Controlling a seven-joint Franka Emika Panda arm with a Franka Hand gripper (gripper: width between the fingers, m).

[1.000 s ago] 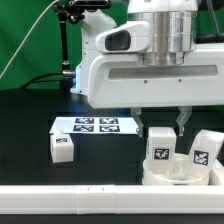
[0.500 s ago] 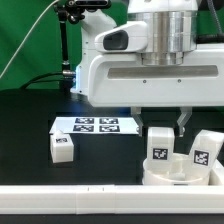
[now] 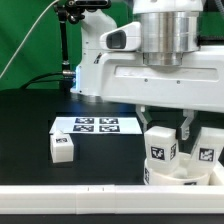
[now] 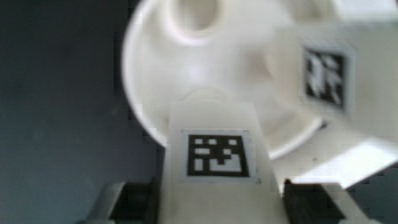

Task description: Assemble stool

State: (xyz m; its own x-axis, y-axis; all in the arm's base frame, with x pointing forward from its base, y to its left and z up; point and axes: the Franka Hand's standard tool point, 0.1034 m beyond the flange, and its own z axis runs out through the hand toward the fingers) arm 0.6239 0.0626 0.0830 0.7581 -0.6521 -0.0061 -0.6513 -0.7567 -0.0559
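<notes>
White round seat (image 3: 172, 178) lies on the black table (image 3: 30, 120), at the exterior view's right. 1 leg (image 3: 162, 148) stands upright on it, tag outward. The end effector (image 3: 166, 124) grasps this leg, its fingers (image 4: 128, 200) apparently pressed to both sides, though the wrist view is blurred. A 2nd leg (image 3: 207, 152) stands just beside it on the seat. A 3rd leg (image 3: 62, 147) lies well apart, near the marker board (image 3: 95, 126). A long rail (image 3: 70, 198) crosses the foreground.

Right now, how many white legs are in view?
3. The loose leg sits on the table at the exterior view's left; the gripped leg is in the gripper, over the seat; the right leg stands beside it. More could hide behind the arm.
</notes>
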